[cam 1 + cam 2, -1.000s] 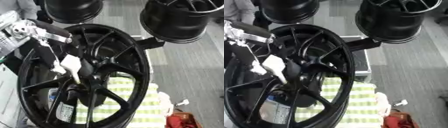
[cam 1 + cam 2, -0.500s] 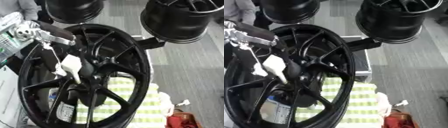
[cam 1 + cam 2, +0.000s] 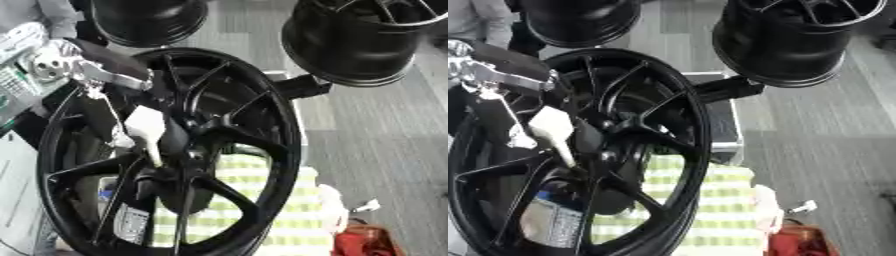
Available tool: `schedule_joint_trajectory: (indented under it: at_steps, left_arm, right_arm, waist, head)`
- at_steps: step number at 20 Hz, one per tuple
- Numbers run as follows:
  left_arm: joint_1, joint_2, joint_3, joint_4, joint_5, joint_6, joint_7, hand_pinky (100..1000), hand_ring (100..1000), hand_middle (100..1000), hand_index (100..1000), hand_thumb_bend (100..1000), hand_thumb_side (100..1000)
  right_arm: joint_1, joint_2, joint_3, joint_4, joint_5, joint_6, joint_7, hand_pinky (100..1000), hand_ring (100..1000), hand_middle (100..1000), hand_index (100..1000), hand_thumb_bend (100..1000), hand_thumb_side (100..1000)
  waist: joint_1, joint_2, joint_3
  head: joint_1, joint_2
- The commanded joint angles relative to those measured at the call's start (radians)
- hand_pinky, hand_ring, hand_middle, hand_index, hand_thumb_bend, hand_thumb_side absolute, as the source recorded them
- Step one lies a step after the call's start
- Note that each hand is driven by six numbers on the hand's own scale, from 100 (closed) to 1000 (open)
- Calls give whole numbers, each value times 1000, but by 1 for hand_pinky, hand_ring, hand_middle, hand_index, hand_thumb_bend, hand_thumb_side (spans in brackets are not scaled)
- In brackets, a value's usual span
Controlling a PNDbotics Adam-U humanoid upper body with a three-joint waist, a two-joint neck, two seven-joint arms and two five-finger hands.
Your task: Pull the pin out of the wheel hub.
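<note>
One pin (image 3: 147, 131) — three hubs (image 3: 175, 150)

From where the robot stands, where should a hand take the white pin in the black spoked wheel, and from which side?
Take the white pin by its broad upper head: only that end shows, while the narrow tip sits in the hub of the black spoked wheel. Come from the upper left, where the left hand is, probably pulling along the pin's axis.
</note>
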Motion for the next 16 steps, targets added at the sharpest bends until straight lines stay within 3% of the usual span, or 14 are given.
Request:
schedule_joint_trajectory:
  at_steps: [1, 9, 16]
  left_arm:
    - [-21, 38, 21, -40, -34, 23, 1, 711, 715, 718, 774, 335, 235]
    - [-7, 49, 6, -56, -81, 39, 1, 716, 729, 734, 785, 356, 245]
    - [-5, 45, 6, -69, -95, 52, 1, 694, 699, 693, 752, 278, 180]
  right_arm:
    - [-4, -25, -13, -4, 6, 0, -3, 857, 805, 699, 744, 100, 675]
    - [-2, -23, -14, -4, 5, -1, -5, 857, 805, 698, 743, 100, 675]
    - [-1, -22, -15, -4, 3, -2, -7, 857, 805, 698, 743, 100, 675]
  waist:
    - [-1, -19, 0]
    - [-2, -18, 1]
    - [-2, -18, 1]
  head:
    - [0, 5]
    - [6, 5]
    - [8, 5]
